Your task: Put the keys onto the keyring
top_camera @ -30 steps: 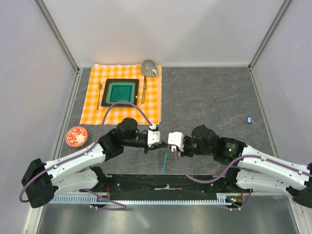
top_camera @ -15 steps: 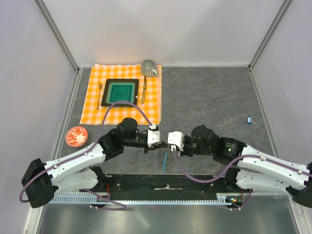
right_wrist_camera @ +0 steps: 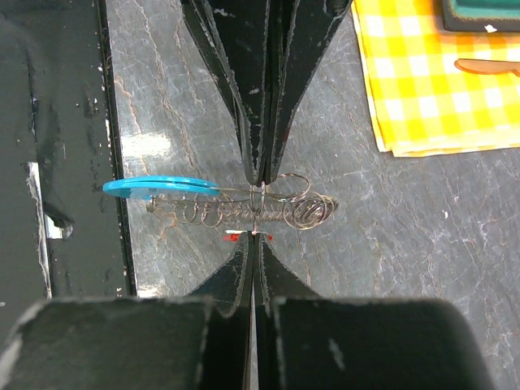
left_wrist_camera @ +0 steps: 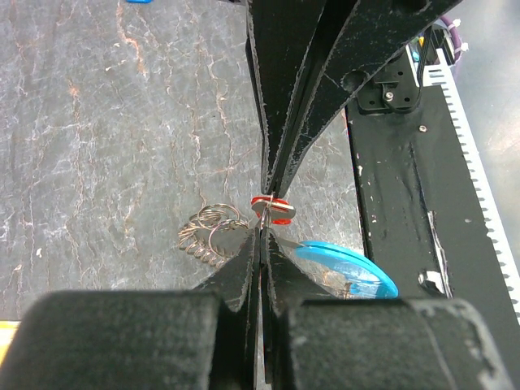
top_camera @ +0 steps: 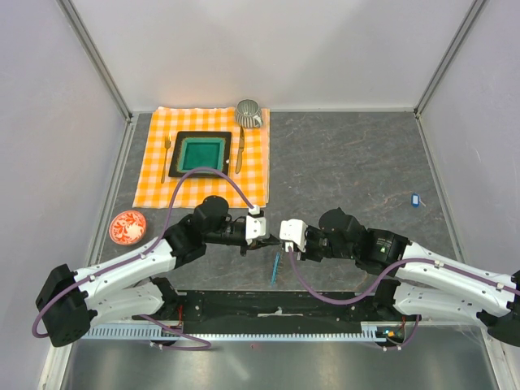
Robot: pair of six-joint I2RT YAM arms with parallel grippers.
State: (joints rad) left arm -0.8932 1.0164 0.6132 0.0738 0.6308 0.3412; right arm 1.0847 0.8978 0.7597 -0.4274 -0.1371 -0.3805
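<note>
Nothing has visibly moved since the earlier frames: left gripper (left_wrist_camera: 260, 236) pinches the keyring (right_wrist_camera: 244, 213), right gripper (right_wrist_camera: 256, 237) clamps the red key (left_wrist_camera: 272, 210), mid near edge of the tabletop (top_camera: 341, 162). Threading step; next, the key's eye likely must meet the coil's end. The blue key (top_camera: 414, 197) lies near the right edge.

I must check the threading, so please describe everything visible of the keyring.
The keyring is a thin metal wire coil, held stretched sideways over the grey table, with a light-blue curved strip at one end and looser loops at the other. The shut left gripper pinches its wire near the middle. The red key, in the right gripper, sits beside it; whether threaded, I cannot tell.
</note>
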